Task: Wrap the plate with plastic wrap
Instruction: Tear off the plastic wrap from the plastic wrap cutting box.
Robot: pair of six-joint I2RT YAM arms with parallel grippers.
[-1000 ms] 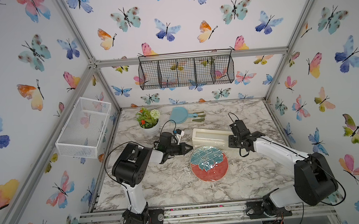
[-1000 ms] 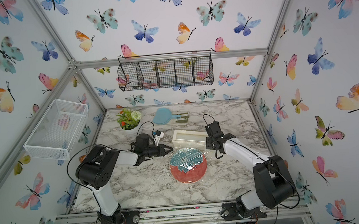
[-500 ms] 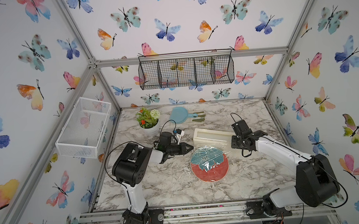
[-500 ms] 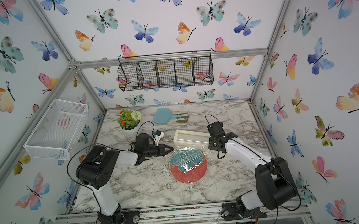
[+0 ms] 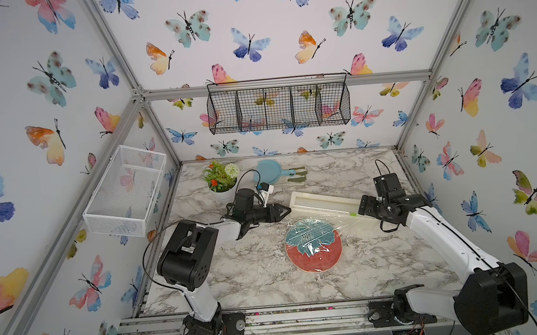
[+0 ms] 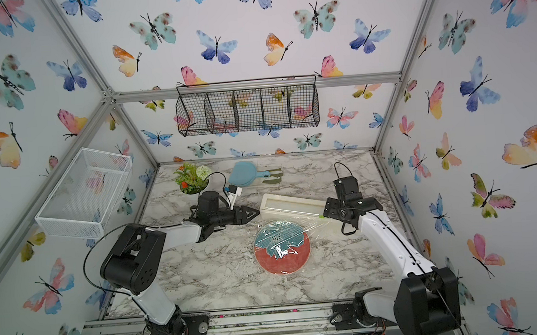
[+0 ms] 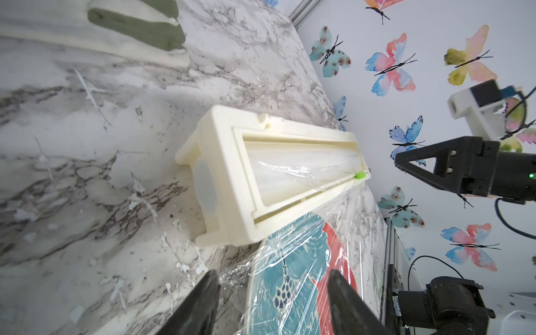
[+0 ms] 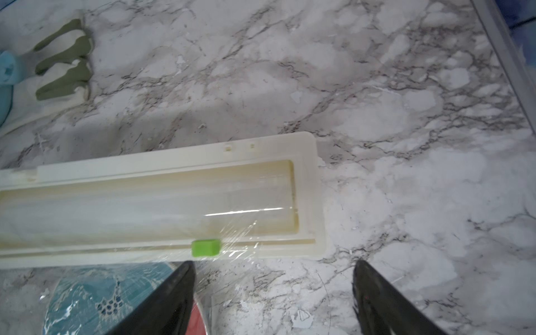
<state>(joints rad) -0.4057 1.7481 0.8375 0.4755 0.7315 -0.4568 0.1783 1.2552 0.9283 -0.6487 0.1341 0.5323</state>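
Both pincers have opened up since a second ago, and the right one has backed away a little toward the right edge of the table. My left pincer now has its two fingers partly apart with nothing between them. A crumpled corner of the plastic wrap lies just beside one finger, and I cannot tell if it touches. My right pincer is open wide and holds nothing too. The wrap's other corner lies on the table near its inner finger.

Between the two pincers sits the plate, about in the middle of the table. Just behind it, toward the far edge, lies the long cream box. Its green tab is near the end by my right pincer. The wrap comes out of the box and lies over the whole plate, wrinkled across the blue flower.

So I think the job is about half done. The wrap is pulled out and laid down, and the near red half of the plate is covered too. The wrap looks joined to the roll, though I can't be sure. What is left, I guess, is to cut it free and tuck the edges under the rim.
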